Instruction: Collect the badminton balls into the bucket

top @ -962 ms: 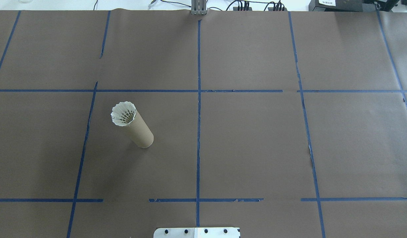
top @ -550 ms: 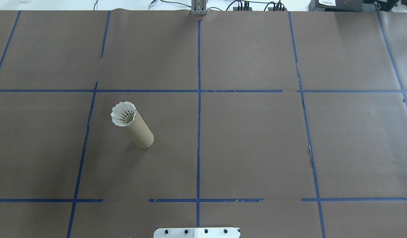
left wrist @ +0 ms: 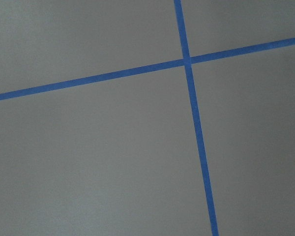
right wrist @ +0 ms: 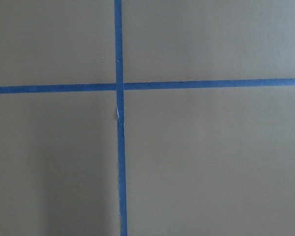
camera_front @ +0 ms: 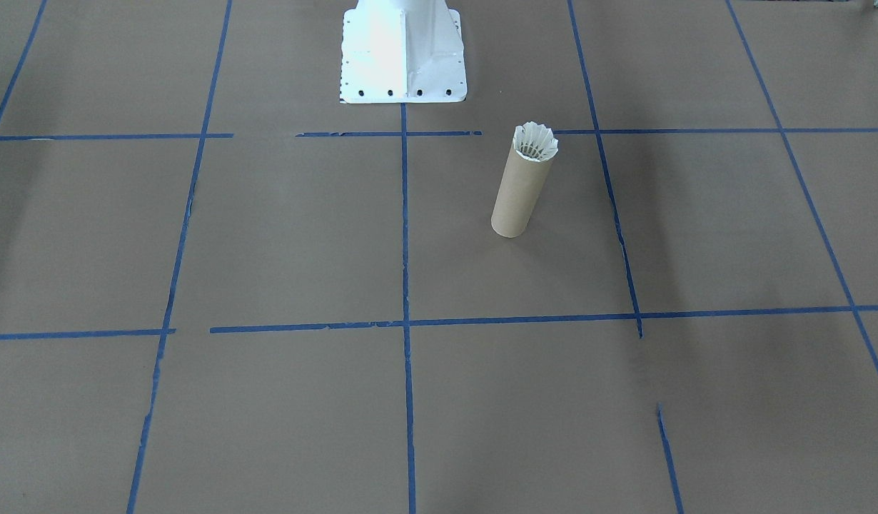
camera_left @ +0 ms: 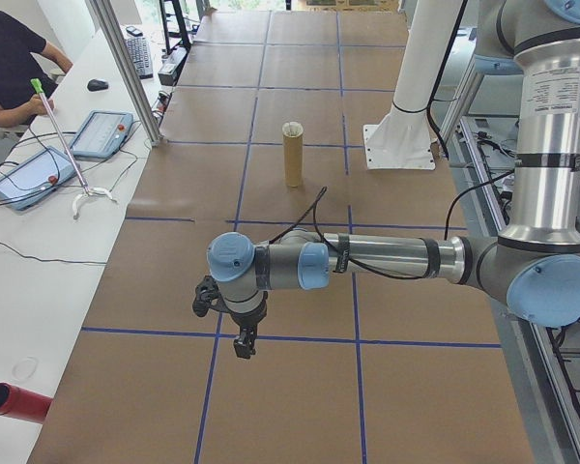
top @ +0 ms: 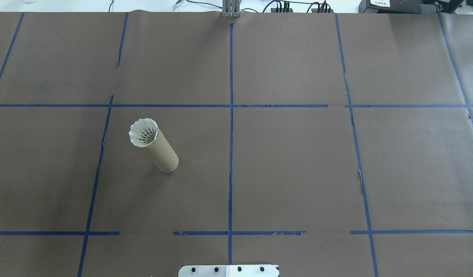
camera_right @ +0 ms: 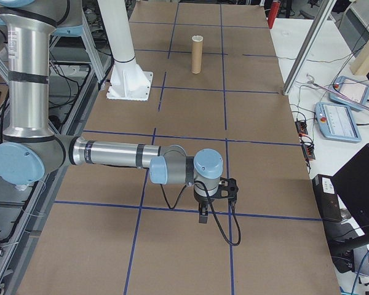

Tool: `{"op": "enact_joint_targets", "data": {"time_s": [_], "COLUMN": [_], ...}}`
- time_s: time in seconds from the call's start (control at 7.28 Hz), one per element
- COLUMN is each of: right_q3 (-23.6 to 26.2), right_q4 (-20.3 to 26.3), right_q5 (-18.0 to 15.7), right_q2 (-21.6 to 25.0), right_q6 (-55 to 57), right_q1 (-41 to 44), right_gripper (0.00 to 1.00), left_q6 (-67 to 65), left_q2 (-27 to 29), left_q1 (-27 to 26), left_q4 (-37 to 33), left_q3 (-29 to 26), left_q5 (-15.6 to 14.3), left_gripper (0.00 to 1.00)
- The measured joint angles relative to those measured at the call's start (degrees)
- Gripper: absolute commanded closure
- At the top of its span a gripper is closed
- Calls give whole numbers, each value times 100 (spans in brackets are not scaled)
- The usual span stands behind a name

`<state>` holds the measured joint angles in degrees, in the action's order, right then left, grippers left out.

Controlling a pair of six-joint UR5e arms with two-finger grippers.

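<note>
The bucket (top: 162, 154) is a brown cardboard tube that stands upright left of the table's middle, also seen as the bucket (camera_front: 517, 196). A white feather badminton ball (top: 143, 132) sits in its open top, feathers flaring over the rim and cork tip hidden inside. My left gripper (camera_left: 244, 343) hangs over the table's left end, far from the tube. My right gripper (camera_right: 202, 215) hangs over the right end. Both show only in the side views, so I cannot tell whether they are open or shut. Both wrist views hold only brown paper and blue tape.
The white bolted base (camera_front: 403, 57) stands at the robot's edge of the table. A person (camera_left: 5, 58) sits at a side table with tablets (camera_left: 34, 179) beyond the far edge. A red tube (camera_left: 14, 401) lies there too.
</note>
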<state>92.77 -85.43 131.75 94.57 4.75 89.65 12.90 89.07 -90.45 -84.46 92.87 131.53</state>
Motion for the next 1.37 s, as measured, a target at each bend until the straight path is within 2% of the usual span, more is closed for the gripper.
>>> {"op": "enact_joint_targets", "data": {"time_s": [1.37], "right_q3": [2], "right_q4": [0], "right_q5": [0], "right_q2": [0], "right_q6": [0], "right_q1": [0], "right_gripper": [0], "left_q6": [-111], "left_q2": [-73], "left_q1": [-17], "left_q4": [-28], "left_q3": [142], "left_q5": [5], "left_gripper": [0]}}
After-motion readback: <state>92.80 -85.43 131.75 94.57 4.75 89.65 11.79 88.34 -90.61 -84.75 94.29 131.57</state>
